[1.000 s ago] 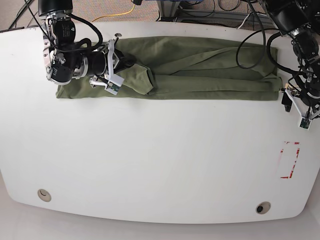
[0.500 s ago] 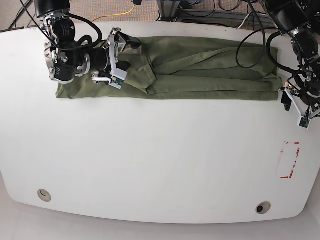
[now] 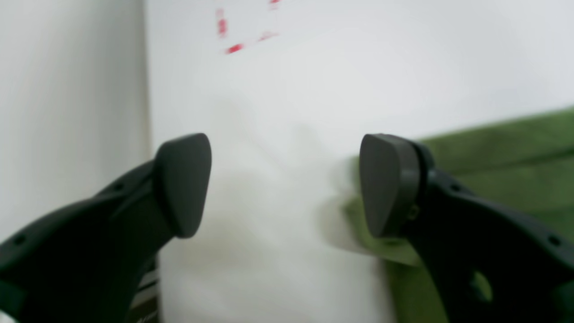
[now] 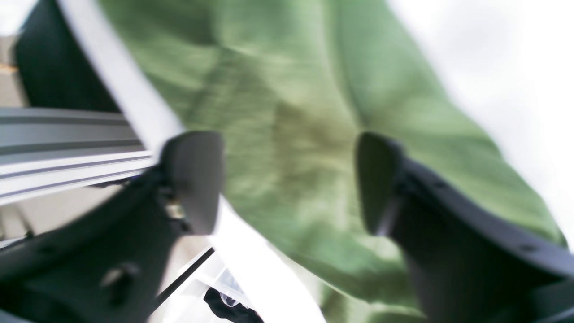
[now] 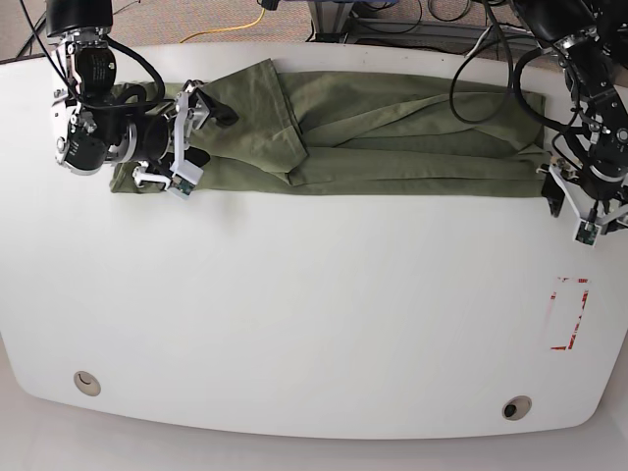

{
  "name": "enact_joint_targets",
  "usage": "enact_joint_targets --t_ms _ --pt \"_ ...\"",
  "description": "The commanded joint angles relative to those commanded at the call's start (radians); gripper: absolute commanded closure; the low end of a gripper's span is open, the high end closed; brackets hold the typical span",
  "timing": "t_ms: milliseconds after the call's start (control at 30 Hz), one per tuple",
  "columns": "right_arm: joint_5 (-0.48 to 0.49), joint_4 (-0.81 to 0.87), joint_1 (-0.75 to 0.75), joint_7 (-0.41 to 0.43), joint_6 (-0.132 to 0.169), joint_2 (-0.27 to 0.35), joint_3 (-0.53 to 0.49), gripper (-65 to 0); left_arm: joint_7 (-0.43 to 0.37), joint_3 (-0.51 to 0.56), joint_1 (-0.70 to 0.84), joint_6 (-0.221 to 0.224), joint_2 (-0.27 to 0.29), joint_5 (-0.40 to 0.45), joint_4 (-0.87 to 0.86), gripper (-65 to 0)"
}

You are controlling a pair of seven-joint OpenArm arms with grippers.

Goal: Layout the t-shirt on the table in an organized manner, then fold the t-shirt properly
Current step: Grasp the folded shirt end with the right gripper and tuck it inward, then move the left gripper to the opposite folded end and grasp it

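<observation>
Evidently, in the base view, the t-shirt [image 5: 412,169] lies as a long, layered strip along the far part of the table [image 5: 324,314], spanning from beneath the right gripper [image 5: 201,144] to just beside the left gripper [image 5: 572,216]. A loose panel slants across it next to the right gripper, on the side toward the other arm. The cloth looks light and limp; it should bend easily but give no support of its own, so a single pinch would probably let the rest sag or bunch.

In the left wrist view, the fingers stand spread with bare tabletop between them. The cloth's end is behind and beyond one finger, with a small folded corner by that fingertip. That corner seems a good place to take hold, provided every layer goes between the pads; a shallow bite may peel only the top one.

In the right wrist view, the fingers are also spread, with wrinkled cloth below and between them, blurred, and no pinch to be seen. The table's edge runs beneath one finger. Smoothing lightly from here seems wise, since dragging hard could skew the layers; the fabric is hardly fragile, but its folds will slip.
</observation>
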Motion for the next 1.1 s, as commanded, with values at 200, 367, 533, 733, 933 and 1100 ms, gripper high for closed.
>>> enact_joint_targets --t_ms 200,367,533,733,933,1100 --pt "-0.115 0.000 -0.044 0.006 0.000 -0.097 0.074 -4.0 -0.002 -0.006 0.063 0.000 0.049 0.000 0.015 -24.0" --pt "-0.226 -0.006 -0.081 0.071 0.000 -0.137 0.072 -3.2 -0.002 -0.008 0.109 0.000 0.068 0.003 0.009 -8.6" --pt "-0.330 -0.014 -0.103 0.169 0.000 -0.141 0.028 -4.1 0.000 -0.002 0.126 0.000 0.083 0.003 0.006 -6.4" --pt "-0.396 -0.112 -0.095 0.255 0.000 -0.132 -0.020 -4.1 -0.002 0.002 0.124 0.000 0.087 0.003 -0.049 -6.4" --pt "-0.460 -0.241 -0.055 0.319 0.000 -0.124 -0.020 -4.1 -0.002 0.028 0.081 0.000 0.080 0.008 -0.137 -6.4" --pt "-0.546 -0.364 0.025 0.336 0.000 -0.123 -0.014 -4.1 -0.003 0.041 0.011 0.000 0.044 0.006 -0.258 -6.4"
